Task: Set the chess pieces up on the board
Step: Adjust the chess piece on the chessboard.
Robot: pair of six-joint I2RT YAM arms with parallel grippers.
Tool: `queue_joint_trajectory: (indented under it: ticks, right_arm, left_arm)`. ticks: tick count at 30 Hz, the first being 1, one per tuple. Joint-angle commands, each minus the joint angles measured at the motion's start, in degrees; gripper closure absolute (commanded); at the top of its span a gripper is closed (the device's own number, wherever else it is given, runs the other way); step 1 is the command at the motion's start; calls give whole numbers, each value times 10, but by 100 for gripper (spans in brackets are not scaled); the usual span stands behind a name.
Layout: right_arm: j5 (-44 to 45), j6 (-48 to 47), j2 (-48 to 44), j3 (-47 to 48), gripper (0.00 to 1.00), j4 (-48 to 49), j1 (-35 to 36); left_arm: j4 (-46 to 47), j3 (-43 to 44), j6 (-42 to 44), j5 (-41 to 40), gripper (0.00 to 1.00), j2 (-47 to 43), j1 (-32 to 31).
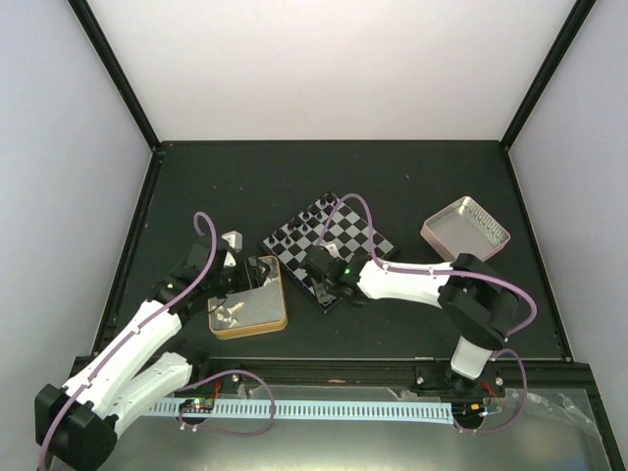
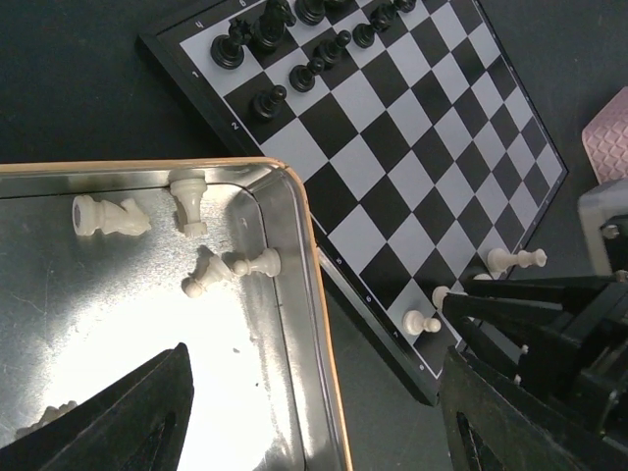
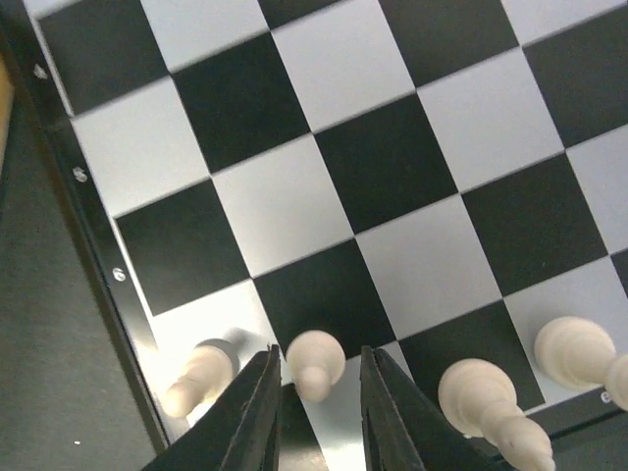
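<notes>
The chessboard lies mid-table. Several black pieces stand on its far rows. A few cream-white pieces stand at its near corner. My right gripper is over that corner. In the right wrist view its jaws are open a little, with one upright white pawn between them and a gap on each side. Other white pieces stand beside it. My left gripper is wide open and empty, straddling the tin's right rim. Several white pieces lie in the tin.
The gold-rimmed tin sits left of the board and nearly touches it; its rim also shows in the left wrist view. A pinkish silver tray stands at the right. The small pale object behind the left gripper is the arm's wrist camera.
</notes>
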Motion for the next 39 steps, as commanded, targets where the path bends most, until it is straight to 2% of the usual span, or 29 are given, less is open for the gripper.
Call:
queue_joint_trajectory:
  ticks: [1, 6, 14, 17, 20, 27, 39]
  right_arm:
    - [-4, 19, 16, 17, 77, -30, -4]
    - [-8, 15, 33, 18, 84, -23, -10]
    - [-2, 9, 52, 23, 87, -16, -14]
    - [-1, 9, 52, 20, 87, -14, -15]
    - [-7, 10, 40, 17, 79, -15, -15]
    - [-22, 19, -69, 5, 67, -23, -14]
    - [14, 57, -301, -41, 62, -100, -23]
  left_arm:
    - [10, -2, 2, 15, 30, 3, 5]
    - [9, -4, 2, 19, 30, 2, 6]
    - [3, -5, 8, 20, 30, 0, 6]
    - [0, -5, 8, 20, 30, -1, 6]
    - [-4, -6, 8, 20, 30, -2, 6]
    - [-27, -6, 9, 7, 29, 5, 7]
    - [-9, -36, 33, -18, 30, 28, 6]
